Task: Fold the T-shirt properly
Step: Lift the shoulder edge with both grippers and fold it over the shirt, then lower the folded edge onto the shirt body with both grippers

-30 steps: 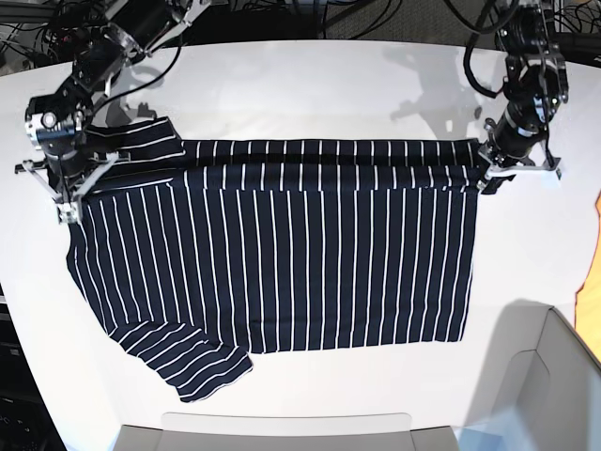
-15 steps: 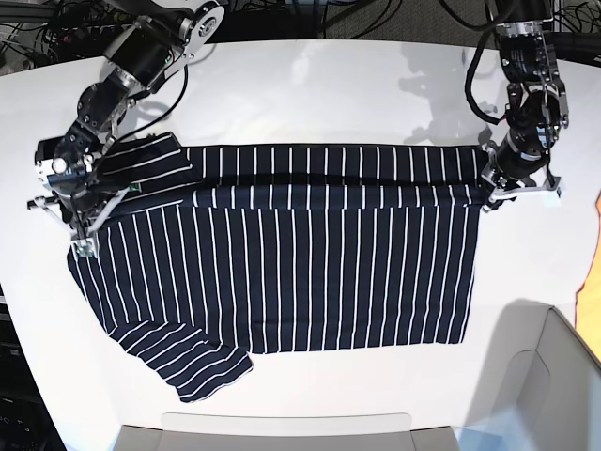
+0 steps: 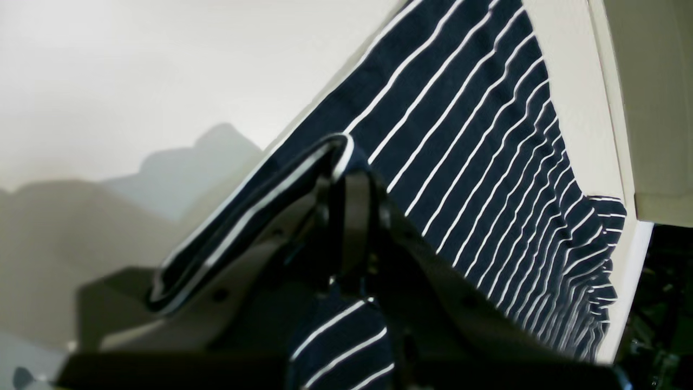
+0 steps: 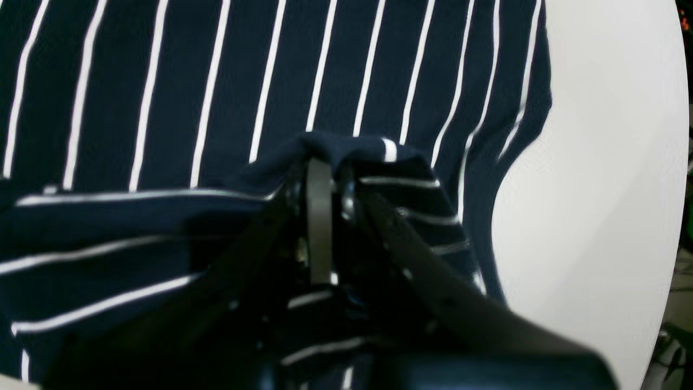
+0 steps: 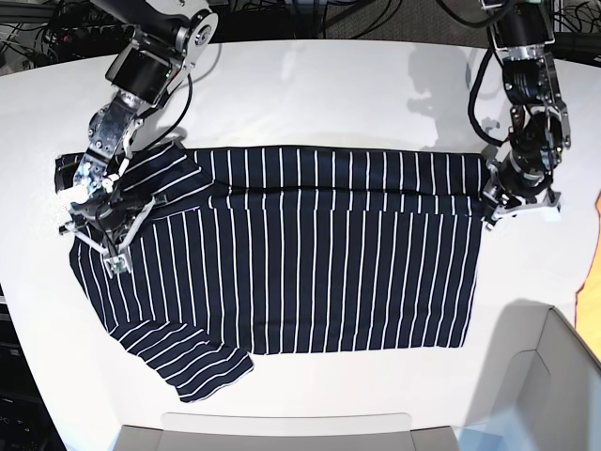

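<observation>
Both grippers are pinching the far edge of the T-shirt, one at each end.

Right gripper (image 5: 101, 218) is clamping a bunch of striped cloth near the far sleeve, at the desk's (image 5: 310, 85) left side in the base view, and the left gripper (image 5: 498, 193) is clamping the hem corner at the desk's right side; each wrist view is showing the jaws closed with cloth caught between them. T-shirt (image 5: 310, 263) is lying flat across the middle of the desk, its long axis running from one gripper to the other, its far strip already doubled over. From both grippers the rest of the cloth is spreading toward the desk's near edge, so the fold is probably calling for both arms carrying the held edge that way together. Neither arm is nearer; each is holding its own end.
</observation>
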`<state>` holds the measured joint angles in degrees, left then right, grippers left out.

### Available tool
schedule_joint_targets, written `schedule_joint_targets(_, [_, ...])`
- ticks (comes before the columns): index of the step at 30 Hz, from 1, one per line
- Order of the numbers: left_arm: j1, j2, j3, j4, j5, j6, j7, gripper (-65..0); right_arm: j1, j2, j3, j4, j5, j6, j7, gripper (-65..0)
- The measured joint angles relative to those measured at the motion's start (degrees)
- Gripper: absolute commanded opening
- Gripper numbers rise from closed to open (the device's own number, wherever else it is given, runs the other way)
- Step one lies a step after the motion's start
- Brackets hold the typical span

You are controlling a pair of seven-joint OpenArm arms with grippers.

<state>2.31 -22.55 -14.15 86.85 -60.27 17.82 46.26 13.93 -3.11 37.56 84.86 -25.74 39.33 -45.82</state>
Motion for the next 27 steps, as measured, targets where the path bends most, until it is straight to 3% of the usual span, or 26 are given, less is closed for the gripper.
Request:
schedule_joint_targets(9, [-3.3, 0.0, 0.0, -4.0, 0.1, 0.0, 0.0, -65.0, 4.5, 2.6, -1.1, -6.7, -0.1, 0.0, 0.1, -65.0])
schedule_joint_targets(11, [-4.2, 0.0, 0.0, -4.2, 0.0, 0.0, 0.1, -65.0, 5.3, 2.6, -1.1, -7.8, -0.4, 0.0, 2.6, -65.0])
schedule_joint_targets(16, [-6.4, 0.1, 0.0, -5.3, 5.3, 0.4, 0.1, -65.0, 5.8, 2.6, -1.4, -12.5, -0.2, -7.0, 9.3, -65.0])
schedule_joint_targets(27, [-10.0, 0.3, 0.0, -10.2, 6.3, 0.4, 0.2, -65.0, 7.8, 4.1, 1.5, -17.1, 0.0, -7.3, 10.3, -65.0])
